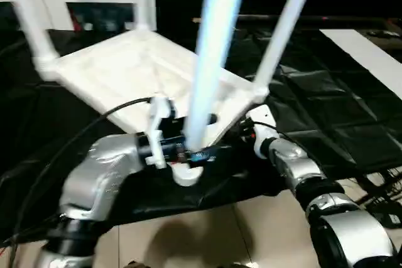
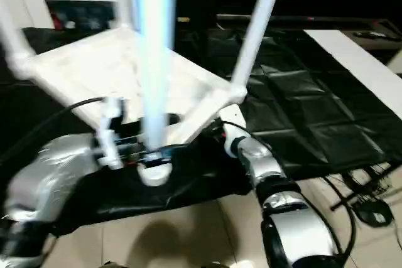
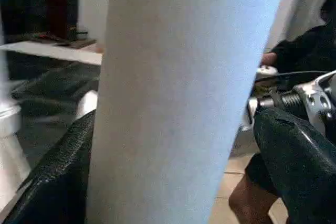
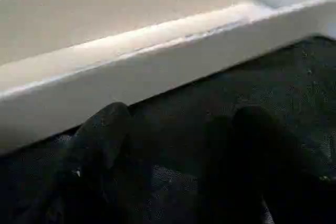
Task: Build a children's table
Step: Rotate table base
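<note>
My left gripper [image 3: 168, 145] clamps long tapered white tube leg [image 1: 213, 54] upright in corner of upturned white plastic ribbed tabletop [image 1: 125, 67]; right gripper [image 4: 173, 156] parted, empty, beside tabletop edge.

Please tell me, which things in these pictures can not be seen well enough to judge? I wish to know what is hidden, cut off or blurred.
- Left gripper: shut on the near leg; the leg hides its seat in the corner socket, head views.
- Leg tops: cut off by the upper edge.
- Right gripper: open beside the tabletop rim; contact cannot be told.
- Person in the left wrist view: cut off by the edge.
</note>
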`<state>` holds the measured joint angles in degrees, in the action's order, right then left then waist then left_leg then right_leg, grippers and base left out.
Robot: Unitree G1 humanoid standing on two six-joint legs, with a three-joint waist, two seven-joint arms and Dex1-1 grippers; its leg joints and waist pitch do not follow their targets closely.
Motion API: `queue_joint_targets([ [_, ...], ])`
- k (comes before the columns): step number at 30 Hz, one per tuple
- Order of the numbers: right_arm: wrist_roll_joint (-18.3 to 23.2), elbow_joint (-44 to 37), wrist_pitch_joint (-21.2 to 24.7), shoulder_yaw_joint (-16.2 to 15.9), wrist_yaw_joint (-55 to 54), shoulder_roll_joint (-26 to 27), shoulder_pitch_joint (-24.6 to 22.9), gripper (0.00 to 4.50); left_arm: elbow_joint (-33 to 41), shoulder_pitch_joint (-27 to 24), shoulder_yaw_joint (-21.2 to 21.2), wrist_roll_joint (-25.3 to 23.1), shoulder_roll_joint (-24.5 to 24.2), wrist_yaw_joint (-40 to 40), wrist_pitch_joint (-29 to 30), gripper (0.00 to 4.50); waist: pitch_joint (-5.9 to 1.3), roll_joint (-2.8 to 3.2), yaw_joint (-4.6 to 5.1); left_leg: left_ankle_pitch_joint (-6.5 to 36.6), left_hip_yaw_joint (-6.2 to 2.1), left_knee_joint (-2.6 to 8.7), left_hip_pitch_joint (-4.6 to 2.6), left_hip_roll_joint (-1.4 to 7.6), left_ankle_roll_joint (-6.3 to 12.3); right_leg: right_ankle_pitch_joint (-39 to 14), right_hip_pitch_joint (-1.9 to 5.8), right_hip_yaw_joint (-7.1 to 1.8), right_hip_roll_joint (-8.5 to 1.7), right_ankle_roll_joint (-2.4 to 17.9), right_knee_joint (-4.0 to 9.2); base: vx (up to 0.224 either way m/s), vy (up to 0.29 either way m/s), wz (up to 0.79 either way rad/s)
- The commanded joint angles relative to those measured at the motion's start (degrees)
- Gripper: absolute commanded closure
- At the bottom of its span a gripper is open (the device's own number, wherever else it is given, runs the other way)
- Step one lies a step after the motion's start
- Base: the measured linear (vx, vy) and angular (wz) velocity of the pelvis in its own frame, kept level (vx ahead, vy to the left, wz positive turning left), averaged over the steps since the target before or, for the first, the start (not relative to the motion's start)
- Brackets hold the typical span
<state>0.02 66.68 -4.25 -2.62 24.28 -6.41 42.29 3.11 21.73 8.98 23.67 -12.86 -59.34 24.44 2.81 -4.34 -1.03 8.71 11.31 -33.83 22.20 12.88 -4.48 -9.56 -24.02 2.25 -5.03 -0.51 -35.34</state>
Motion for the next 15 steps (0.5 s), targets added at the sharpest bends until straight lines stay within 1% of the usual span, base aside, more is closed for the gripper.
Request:
queue_joint_targets([
  [1, -0.3, -0.6, -1.5, -1.3, 2.3, 2.6, 1.8, 0.79, -0.7, 3.5, 5.4, -0.6, 4.1, -1.1, -2.4, 0.0, -4.01, 0.71, -0.37, 15.1, 0.07, 3.58, -1.0, -0.04, -0.23, -9.5, 2.64, -1.33, -1.45, 11.1, 3.57, 0.0, 0.0, 0.0],
  [3, -0.4, -0.6, -1.5, -1.3, 2.4, 2.7, 1.8, 0.79, -1.2, 3.9, 5.7, -0.8, 4.7, -0.8, -2.8, 0.0, -4.04, 0.6, -0.36, 14.8, 0.09, 3.53, -0.98, 0.02, -0.02, -9.0, 2.75, -1.33, -1.48, 11.5, 3.51, 0.0, 0.0, 0.0],
  [4, -0.8, -0.7, -1.6, -1.4, 2.2, 2.6, 1.7, 0.79, -4.6, 5.3, 6.2, -3.2, 6.9, 1.9, -5.4, 0.0, -4.06, 0.71, -0.37, 15.0, 0.12, 3.51, -1.03, 0.03, 0.21, -8.8, 2.76, -1.33, -1.43, 11.7, 3.67, 0.0, 0.0, 0.0],
  [5, -0.8, -0.7, -1.6, -1.4, 2.2, 2.6, 1.7, 0.79, -4.6, 5.3, 6.2, -3.2, 6.9, 1.9, -5.4, 0.0, -4.0, 0.64, -0.32, 15.2, 0.12, 3.53, -1.05, 0.06, 0.24, -9.0, 2.76, -1.32, -1.43, 11.7, 3.72, 0.0, 0.0, 0.0],
  [6, -0.9, -0.4, -1.8, -1.3, 1.9, 2.6, 1.8, 0.79, -6.7, 6.0, 6.2, -4.7, 7.8, 3.3, -7.2, 0.0, -4.03, 0.62, -0.34, 15.4, 0.04, 3.55, -1.0, 0.09, 0.18, -9.2, 2.87, -1.28, -1.53, 11.7, 3.61, 0.0, 0.0, 0.0],
  [7, -0.9, -0.3, -1.9, -1.2, 1.5, 2.5, 1.8, 0.79, -8.6, 6.6, 5.9, -6.1, 8.3, 5.1, -8.5, 0.0, -4.01, 0.75, -0.25, 16.2, -0.02, 3.56, -1.01, 0.07, 0.22, -10.7, 2.83, -1.28, -1.59, 11.5, 3.77, 0.0, 0.0, 0.0],
  [8, -1.1, 0.0, -2.1, -0.9, 0.7, 2.3, 1.9, 0.79, -12.4, 8.0, 5.3, -8.6, 9.2, 8.6, -11.2, 0.0, -3.93, 0.69, -0.13, 16.6, -0.01, 3.63, -0.99, 0.06, 0.35, -11.2, 2.73, -1.26, -1.43, 11.3, 4.04, 0.0, 0.0, 0.0],
  [9, -1.1, 0.0, -2.1, -0.9, 0.5, 2.3, 1.9, 0.79, -13.0, 8.2, 5.2, -9.0, 9.4, 9.1, -11.7, 0.0, -3.97, 0.68, -0.14, 17.4, 0.03, 3.53, -1.26, 0.05, 0.26, -11.9, 2.59, -1.29, -1.43, 10.9, 4.2, 0.0, 0.0, 0.0],
  [10, -1.2, 0.3, -2.1, -0.5, -0.8, 1.9, 2.0, 0.79, -15.6, 9.2, 4.7, -10.6, 9.8, 11.7, -13.4, 0.0, -4.01, 0.8, -0.17, 17.3, -0.08, 3.55, -1.17, 0.1, 0.1, -11.9, 2.75, -1.28, -1.56, 11.0, 4.04, 0.0, 0.0, 0.0],
  [11, -1.3, 0.6, -2.2, -0.3, -1.6, 1.6, 2.0, 0.79, -18.4, 10.3, 4.2, -12.5, 9.8, 14.8, -15.2, 0.0, -3.98, 0.67, -0.16, 17.4, -0.14, 3.63, -1.01, 0.03, 0.06, -12.6, 2.81, -1.22, -1.48, 10.5, 4.2, 0.0, 0.0, 0.0],
  [12, -1.2, 0.7, -2.3, 0.1, -2.4, 1.1, 2.0, 0.79, -20.6, 11.0, 3.8, -14.3, 9.0, 16.6, -17.5, 0.0, -3.98, 0.65, -0.18, 17.5, -0.12, 3.6, -1.14, -0.02, 0.04, -13.0, 2.69, -1.2, -1.44, 10.3, 4.28, 0.0, 0.0, 0.0],
  [13, -0.9, 0.5, -2.5, 0.8, -3.1, 0.2, 1.7, 0.79, -24.0, 12.0, 3.5, -17.0, 7.4, 18.8, -20.3, 0.0, -4.07, 1.1, -0.13, 17.9, -0.26, 3.64, -1.16, -0.02, -0.05, -13.3, 2.7, -1.16, -1.47, 9.9, 4.26, 0.0, 0.0, 0.0],
  [14, -0.8, 0.2, -2.5, 1.1, -3.2, -0.3, 1.5, 0.79, -25.0, 12.2, 3.4, -17.7, 6.6, 19.3, -21.0, 0.0, -4.07, 1.03, -0.18, 18.1, -0.24, 3.62, -1.29, -0.02, -0.02, -13.4, 2.55, -1.15, -1.45, 9.9, 4.39, 0.0, 0.0, 0.0],
  [15, -0.7, 0.2, -2.5, 1.2, -3.2, -0.4, 1.5, 0.79, -25.2, 12.3, 3.4, -17.8, 6.4, 19.4, -21.2, 0.0, -4.13, 1.06, -0.22, 18.2, -0.26, 3.58, -1.31, 0.03, -0.05, -13.2, 2.6, -1.15, -1.49, 10.1, 4.28, 0.0, 0.0, 0.0],
])
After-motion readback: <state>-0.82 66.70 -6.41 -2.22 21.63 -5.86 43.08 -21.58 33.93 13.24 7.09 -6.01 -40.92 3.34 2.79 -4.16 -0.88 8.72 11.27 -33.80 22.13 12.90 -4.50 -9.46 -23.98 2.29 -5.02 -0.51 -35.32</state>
